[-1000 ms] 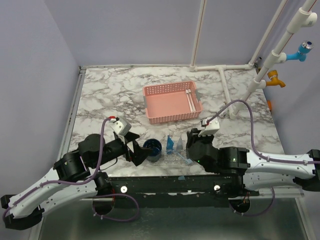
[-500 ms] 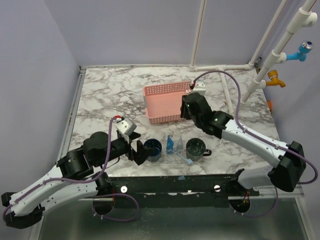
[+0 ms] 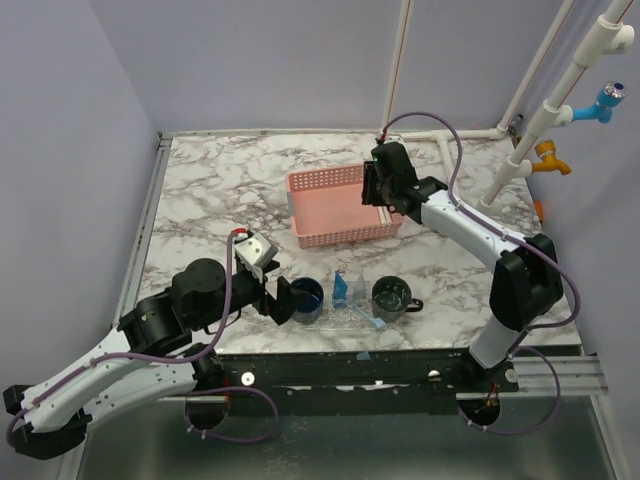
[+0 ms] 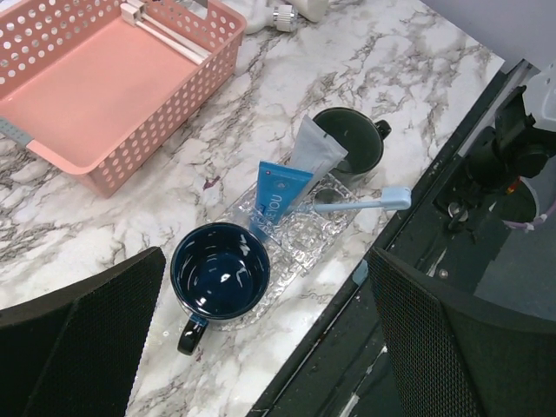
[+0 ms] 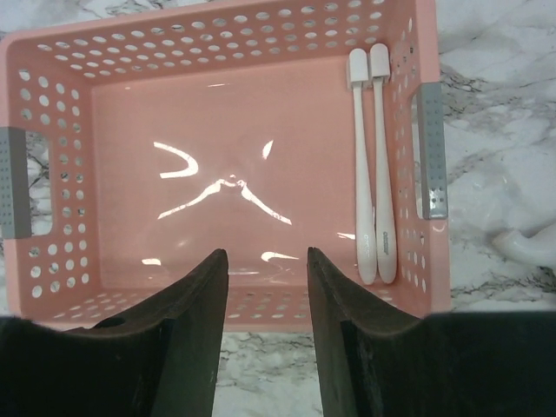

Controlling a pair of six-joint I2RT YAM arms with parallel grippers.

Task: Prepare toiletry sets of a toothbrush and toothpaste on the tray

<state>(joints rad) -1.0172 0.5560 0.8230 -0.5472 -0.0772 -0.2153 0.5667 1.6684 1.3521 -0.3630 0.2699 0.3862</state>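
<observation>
While the toothbrush [image 4: 360,204] is propped at a slant on the tray [image 4: 304,248] at the counter's [image 4: 417,61] lower centre, likely light, stiff, slippery, best pinched mid-handle, left gripper [image 3: 278,300] jaws gape wide; right gripper [image 5: 267,256] jaws, narrow and empty, overhang the pink basket [image 5: 217,113].

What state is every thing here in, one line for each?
Navy mug: upright, empty, on tray.
Green mug: upright.
Blue tube: on tray.
Blue toothbrush: propped at a slant on tray.
Basket: holds two white toothbrushes.
Left claw: open.
Right claw: open, above basket.
</observation>
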